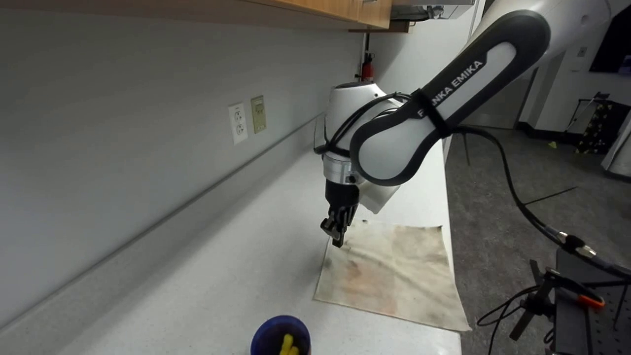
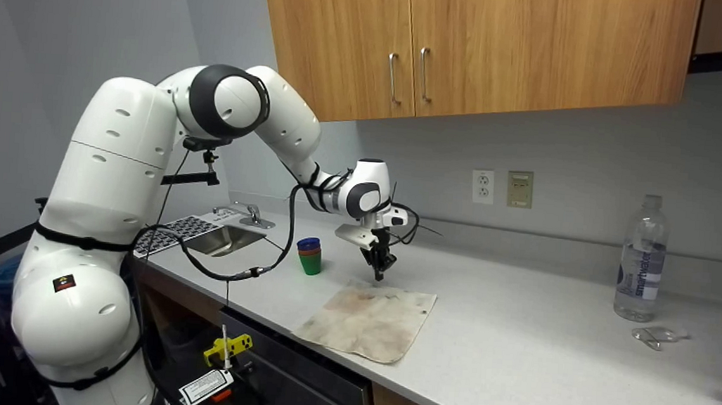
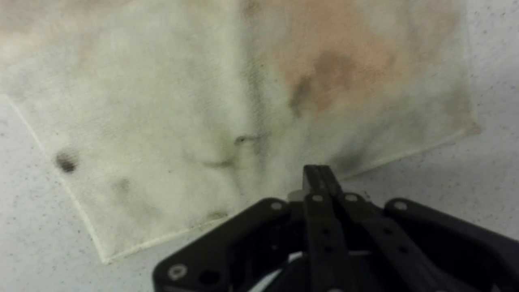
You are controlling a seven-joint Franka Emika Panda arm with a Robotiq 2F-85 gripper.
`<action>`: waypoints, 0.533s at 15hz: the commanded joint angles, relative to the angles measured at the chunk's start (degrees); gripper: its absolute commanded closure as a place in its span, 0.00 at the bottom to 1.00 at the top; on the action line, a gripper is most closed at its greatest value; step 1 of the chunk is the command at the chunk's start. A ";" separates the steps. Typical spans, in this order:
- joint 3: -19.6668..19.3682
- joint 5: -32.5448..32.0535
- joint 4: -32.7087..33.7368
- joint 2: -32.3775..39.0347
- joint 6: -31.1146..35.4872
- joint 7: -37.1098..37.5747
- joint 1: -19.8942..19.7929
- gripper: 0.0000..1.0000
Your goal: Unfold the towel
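Observation:
The towel is a stained, cream cloth that lies spread out on the counter, with light creases and a ridge across it. It shows in both exterior views (image 1: 394,281) (image 2: 368,324) and fills much of the wrist view (image 3: 162,101). Its near side reaches the counter's front edge. My gripper (image 1: 337,243) points down at the towel's wall-side edge; it also shows in an exterior view (image 2: 378,277). In the wrist view the gripper's fingertips (image 3: 322,168) are together with no cloth seen between them. They look a little above the cloth; the exact gap is hard to tell.
A stack of cups (image 2: 309,259) with a blue one on top, holding yellow items (image 1: 289,345), stands beside the towel. A sink (image 2: 225,241) lies beyond it. A water bottle (image 2: 641,266) and a clear object (image 2: 658,337) stand farther along. Cabinets (image 2: 473,45) hang above.

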 commanded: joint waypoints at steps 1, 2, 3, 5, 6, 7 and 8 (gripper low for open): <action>-0.67 -2.75 -7.32 -9.83 -4.53 2.62 1.96 1.00; -0.52 -3.48 -8.81 -11.93 -5.06 2.86 2.12 1.00; -0.24 -3.86 -10.30 -14.02 -5.33 3.06 2.10 1.00; 0.35 -4.08 -13.20 -18.03 -5.69 3.11 1.71 1.00; 0.63 -3.97 -14.56 -19.61 -5.30 3.07 1.44 1.00; 0.90 -3.83 -16.21 -21.64 -4.82 2.95 1.29 1.00; 0.97 -4.15 -17.55 -22.94 -4.09 2.95 1.22 1.00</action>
